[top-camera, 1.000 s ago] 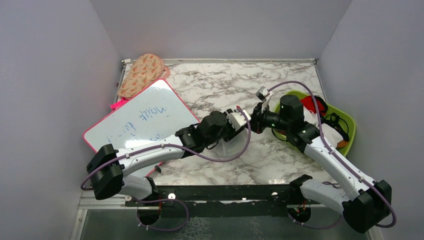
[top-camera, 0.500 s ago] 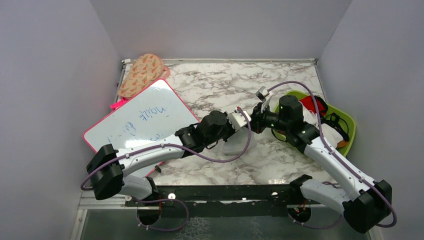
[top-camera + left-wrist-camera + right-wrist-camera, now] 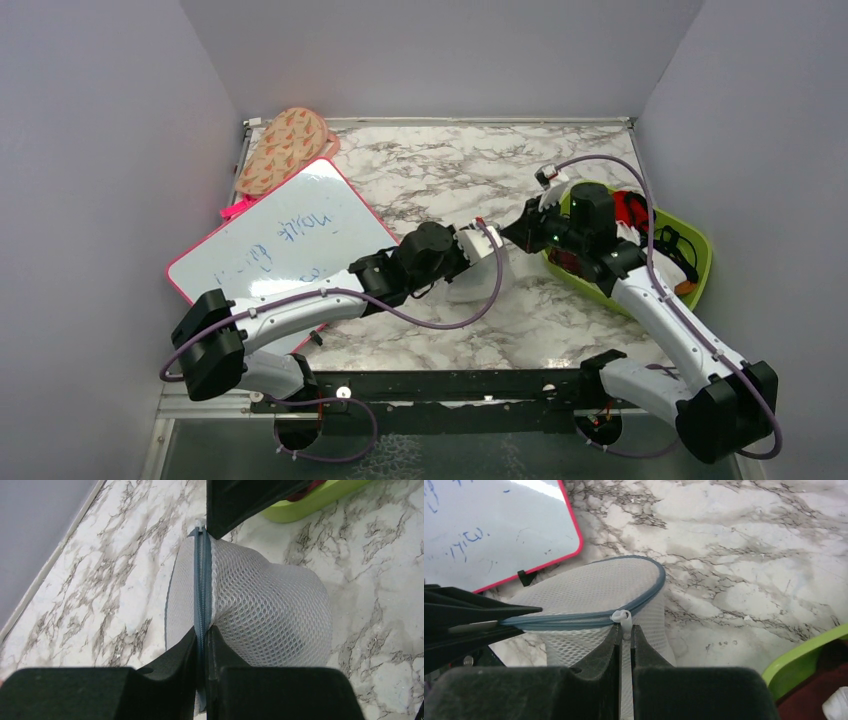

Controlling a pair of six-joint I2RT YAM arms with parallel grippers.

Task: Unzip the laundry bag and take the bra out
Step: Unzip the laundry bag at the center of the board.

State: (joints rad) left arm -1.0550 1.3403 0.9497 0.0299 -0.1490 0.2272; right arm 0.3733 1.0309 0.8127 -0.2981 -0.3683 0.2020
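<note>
The laundry bag [image 3: 478, 285] is a white mesh drum with a grey-blue zipper line, held above the marble between the arms. It shows large in the left wrist view [image 3: 270, 615] and in the right wrist view [image 3: 599, 587]. My left gripper [image 3: 202, 635] is shut on the bag's zipper seam [image 3: 202, 580]. My right gripper [image 3: 625, 632] is shut on the white zipper pull [image 3: 622, 617] near the left gripper. In the top view the left gripper [image 3: 490, 245] and right gripper [image 3: 515, 232] nearly meet. The bra is hidden.
A lime-green tray [image 3: 690, 262] with dark red and white cloth stands at the right, its edge also in the right wrist view [image 3: 804, 655]. A pink-framed whiteboard [image 3: 280, 235] lies at the left, with a patterned oven mitt [image 3: 282, 148] behind it.
My right arm has drawn back to the right towards the green tray. The bag now shows more below the left gripper. The left arm has hardly moved.
</note>
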